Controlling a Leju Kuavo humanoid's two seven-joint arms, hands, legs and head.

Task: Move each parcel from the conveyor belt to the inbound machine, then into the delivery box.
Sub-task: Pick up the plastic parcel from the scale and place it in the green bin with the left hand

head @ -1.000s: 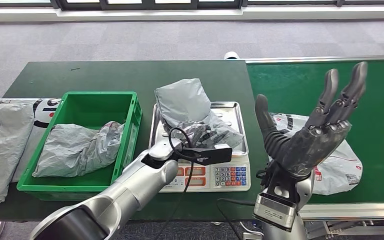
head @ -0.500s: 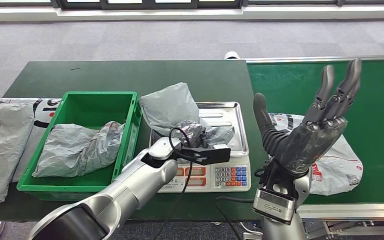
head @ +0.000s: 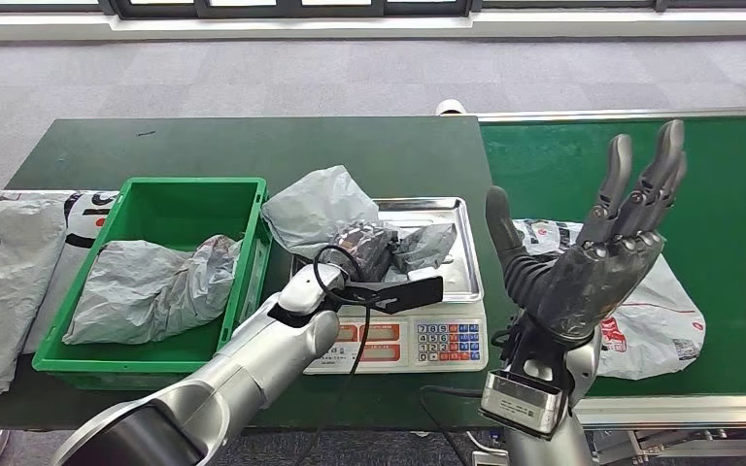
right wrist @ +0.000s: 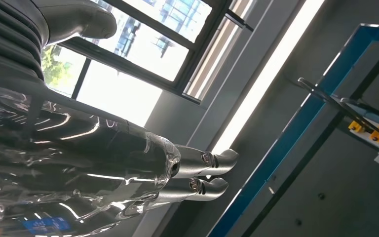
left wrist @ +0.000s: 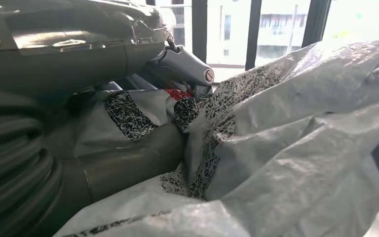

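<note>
A crumpled grey parcel point(head: 322, 206) hangs over the left edge of the scale's steel tray point(head: 447, 209), leaning toward the green delivery box point(head: 170, 194). My left hand point(head: 350, 254) grips it from below, mostly hidden by the plastic. The left wrist view shows that hand point(left wrist: 79, 59) with fingers and thumb closed on the speckled grey parcel point(left wrist: 301, 128). My right hand point(head: 593, 267) is raised above the conveyor, fingers spread and holding nothing; its straight fingers point(right wrist: 197, 173) show in the right wrist view. A white parcel point(head: 665, 325) lies on the belt behind it.
Another grey parcel point(head: 151, 286) lies inside the green box. The scale's keypad point(head: 447, 340) faces me. A large grey and white bag point(head: 0, 272) sits on the table at the far left. The green conveyor belt point(head: 738, 194) runs to the right.
My left hand has lifted the grey parcel a little and shifted it slightly toward the green box. The raised right hand drifted slightly left and lower, still spread.
</note>
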